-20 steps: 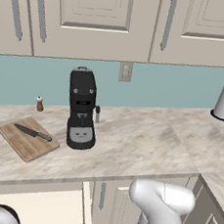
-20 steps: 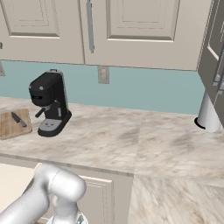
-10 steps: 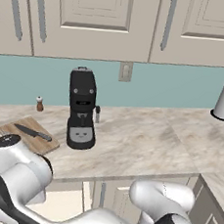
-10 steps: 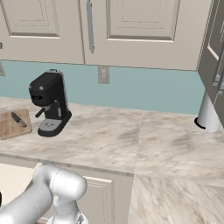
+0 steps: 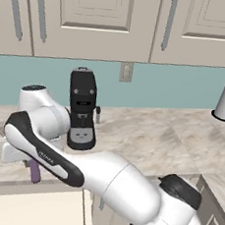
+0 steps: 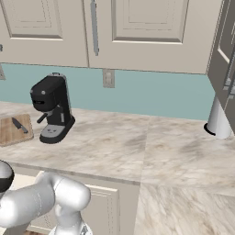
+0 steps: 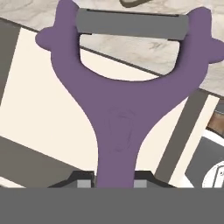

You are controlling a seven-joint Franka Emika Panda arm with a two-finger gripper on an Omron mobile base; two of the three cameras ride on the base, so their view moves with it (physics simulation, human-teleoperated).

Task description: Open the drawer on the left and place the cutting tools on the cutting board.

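Purple peeler (image 7: 117,109) sits clamped by its handle between my fingers (image 7: 114,180), its grey blade bar away from me, above the cream drawer (image 7: 41,109). On the worktop (image 6: 137,147), the knife (image 6: 19,125) lies on the cutting board (image 6: 11,131) beside the coffee machine (image 6: 51,108).

The coffee machine (image 6: 52,109) stands on the counter (image 6: 137,147) toward the far wall. Left of it lies the cutting board (image 6: 13,130), with 1 knife (image 6: 19,125) on it. The paper towel roll (image 6: 218,120) stands far to the right. The peeler (image 5: 34,170) hangs at the counter's near left edge, above the open drawer (image 5: 29,208).
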